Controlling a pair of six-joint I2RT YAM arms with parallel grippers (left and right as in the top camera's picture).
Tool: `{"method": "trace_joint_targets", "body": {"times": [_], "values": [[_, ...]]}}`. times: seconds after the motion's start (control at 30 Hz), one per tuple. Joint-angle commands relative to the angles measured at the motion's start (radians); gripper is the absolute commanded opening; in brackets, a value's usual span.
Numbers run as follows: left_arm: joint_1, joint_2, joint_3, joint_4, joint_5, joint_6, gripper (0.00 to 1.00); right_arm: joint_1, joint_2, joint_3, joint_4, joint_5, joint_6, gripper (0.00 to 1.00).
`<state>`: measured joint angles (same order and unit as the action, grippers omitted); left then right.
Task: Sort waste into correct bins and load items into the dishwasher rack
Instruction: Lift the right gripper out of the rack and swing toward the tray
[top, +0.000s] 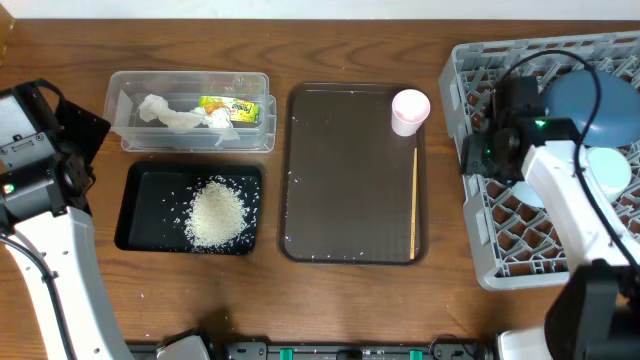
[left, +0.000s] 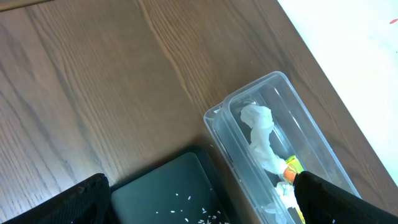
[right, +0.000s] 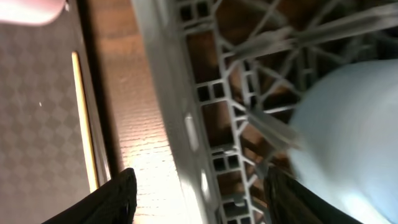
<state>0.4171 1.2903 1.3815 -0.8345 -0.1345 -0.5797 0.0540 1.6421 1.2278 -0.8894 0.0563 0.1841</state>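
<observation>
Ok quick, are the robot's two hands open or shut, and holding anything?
Left gripper: open, holding nothing.
Right gripper: open, holding nothing.

Clear plastic tub (top: 190, 110), grey plastic rack (top: 480, 230), wood-grain table (top: 350, 300)

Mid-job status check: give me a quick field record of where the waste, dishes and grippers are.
clear tub: tissue and wrapper inside
black tray: rice heap
serving tray: pink cup at far-right corner, chopsticks along right edge
dishwasher rack: dark blue plate, light blue bowl
left gripper: open, empty, left of bins
right gripper: open, empty, over rack's left edge
</observation>
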Motion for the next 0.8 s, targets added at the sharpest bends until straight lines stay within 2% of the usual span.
{"method": "trace_joint_targets", "body": {"times": [0.0,0.13,0.27,0.37,0.47,0.57,0.77], "values": [[0.004,0.004,0.010,-0.003,-0.009,-0.005,0.96,0.005,0.061,0.003,0.002,-0.041,-0.064,0.61],[0.004,0.004,0.010,-0.003,-0.009,-0.005,0.96,0.005,0.118,0.003,0.014,-0.038,-0.066,0.52],[0.004,0.004,0.010,-0.003,-0.009,-0.005,0.96,0.005,0.134,0.003,0.039,-0.039,-0.065,0.33],[0.004,0.004,0.010,-0.003,-0.009,-0.005,0.96,0.005,0.130,0.006,0.053,-0.039,-0.045,0.26],[0.004,0.004,0.010,-0.003,-0.009,-0.005,0.96,0.005,0.130,0.007,0.058,-0.039,-0.011,0.11],[0.004,0.004,0.010,-0.003,-0.009,-0.005,0.96,0.005,0.130,0.007,0.071,-0.039,0.047,0.02],[0.004,0.004,0.010,-0.003,-0.009,-0.005,0.96,0.005,0.130,0.007,0.117,-0.044,0.157,0.01]]}}
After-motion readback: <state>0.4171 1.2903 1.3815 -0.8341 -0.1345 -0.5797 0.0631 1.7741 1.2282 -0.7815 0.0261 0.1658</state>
